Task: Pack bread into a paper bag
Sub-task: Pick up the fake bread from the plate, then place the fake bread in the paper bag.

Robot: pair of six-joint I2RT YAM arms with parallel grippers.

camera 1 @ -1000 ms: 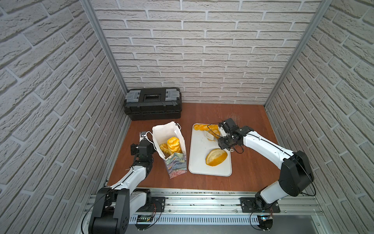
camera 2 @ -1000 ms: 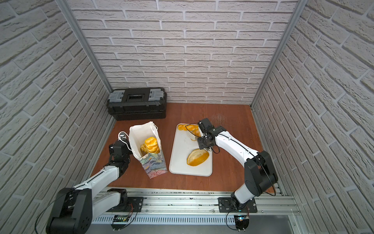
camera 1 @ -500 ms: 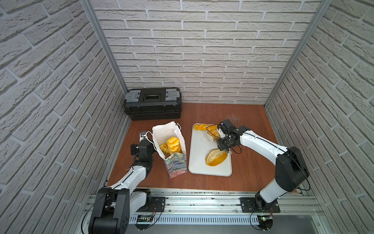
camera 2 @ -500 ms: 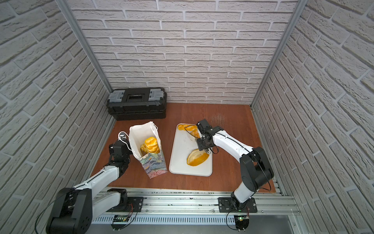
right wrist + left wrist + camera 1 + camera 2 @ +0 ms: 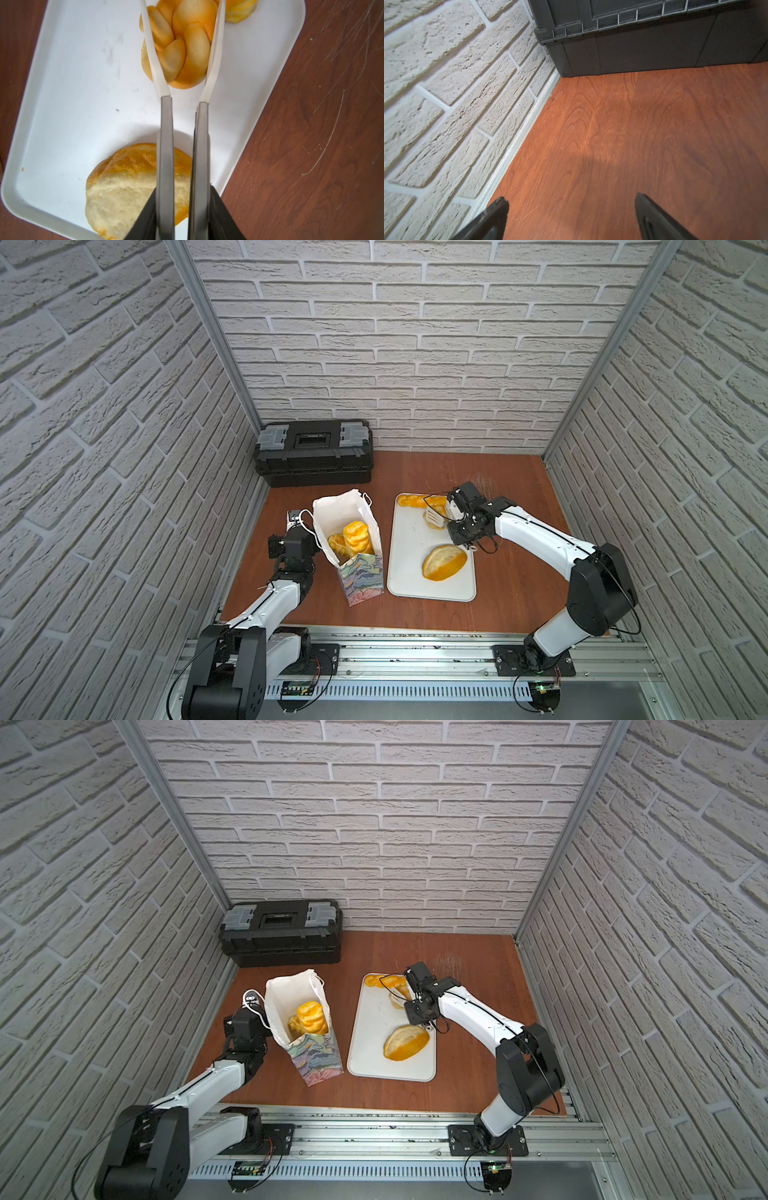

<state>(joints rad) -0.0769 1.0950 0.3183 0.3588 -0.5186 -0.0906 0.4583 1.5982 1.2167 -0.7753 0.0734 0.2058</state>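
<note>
So my right gripper [image 5: 184, 216] is clamped on a pair of steel tongs with white tips [image 5: 165, 133], and those tips sit either side of the golden braided knot roll [image 5: 180, 45] at the far end of the white rectangular tray [image 5: 72, 79], about midway across. They look pressed to its flanks, but I can't tell how firm the pinch is, so I'd squeeze a touch more before lifting, low on the roll, since that glaze looks slippery. Then straight up, clear of the golden braided stick [image 5: 409, 501] along the tray's far edge and the big flour-dusted oval loaf [image 5: 444, 563] at the near end, and across to the tall white-lined paper bag with painted swirls [image 5: 336, 510], which stands upright on the table just off the tray's left edge with a few yellow pieces [image 5: 357, 535] already inside. My left gripper [image 5: 571, 207] is spread wide with nothing in it, beside the bag's left wall; honestly I'd want it steadying that rim.
</note>
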